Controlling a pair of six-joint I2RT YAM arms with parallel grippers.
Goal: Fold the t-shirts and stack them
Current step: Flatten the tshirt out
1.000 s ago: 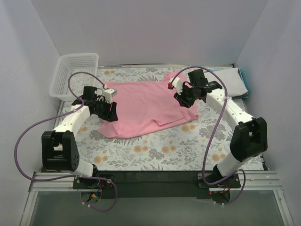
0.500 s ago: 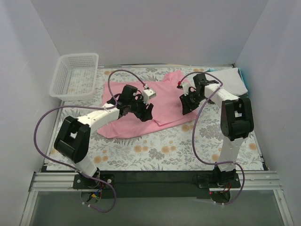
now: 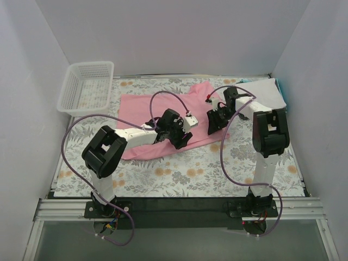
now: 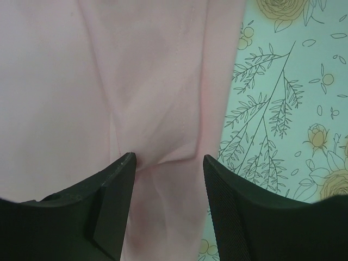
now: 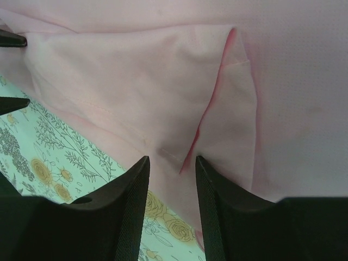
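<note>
A plain pink t-shirt (image 3: 152, 106) lies spread flat on the floral tablecloth (image 3: 179, 174). My left gripper (image 3: 180, 140) is low over the shirt's near right part, close to its edge. In the left wrist view the gripper (image 4: 168, 163) is open, with pink cloth (image 4: 81, 81) lying between its fingers. My right gripper (image 3: 213, 125) is over the shirt's right sleeve. In the right wrist view it (image 5: 171, 163) is open, astride a sleeve hem and fold of the pink cloth (image 5: 136, 65). Folded white shirts (image 3: 269, 92) with a teal edge lie at the back right.
A white plastic mesh basket (image 3: 87, 87) stands at the back left corner. White walls close in the table on three sides. Both arms' purple cables loop over the cloth. Bare tablecloth shows in the left wrist view (image 4: 288, 81) and the right wrist view (image 5: 60, 157).
My left arm has swung right, from the shirt's left edge across to its near right part. My right gripper has drawn in a little and stays over the right sleeve.
</note>
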